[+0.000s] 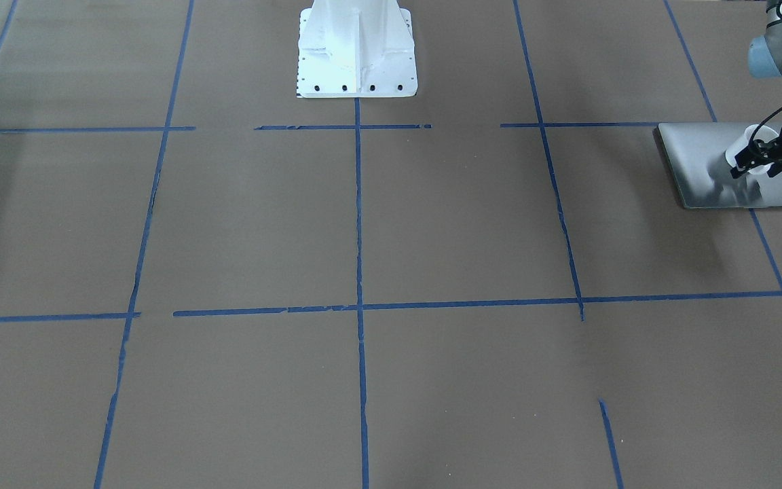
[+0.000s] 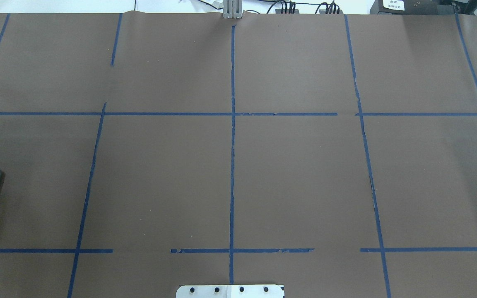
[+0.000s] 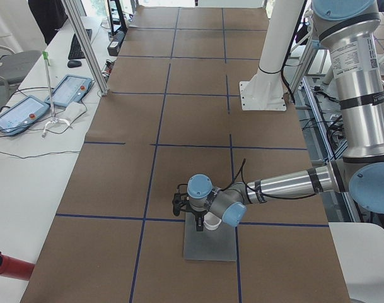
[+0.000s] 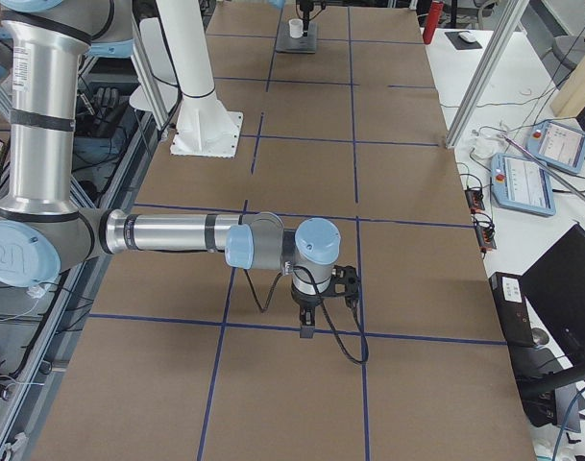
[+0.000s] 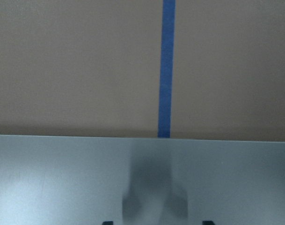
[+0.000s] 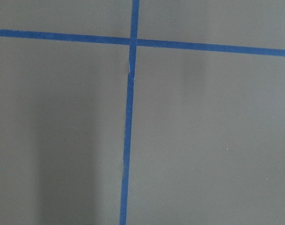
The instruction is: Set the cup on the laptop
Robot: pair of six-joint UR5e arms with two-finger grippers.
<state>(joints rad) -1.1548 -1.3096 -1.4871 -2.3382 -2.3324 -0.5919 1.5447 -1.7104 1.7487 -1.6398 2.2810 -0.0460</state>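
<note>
— With the left gripper (image 1: 747, 161), released the cup (image 1: 738, 151) after clamping it at its side, presumably to leave the base free to land flat.
— And where?
— Over the laptop (image 1: 700, 159), at the table's (image 1: 432, 238) left end; couldn't tell whether touching.
— Pointed how?
— Looked upright, mouth up, long axis near vertical. The right gripper (image 4: 306, 325) pointed down.

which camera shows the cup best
Exterior front-facing: the cup is largest there, over the laptop, released by the left gripper. Exterior left shows only a white sliver, exterior right shows it tiny and far away, and the other views miss it.
</note>
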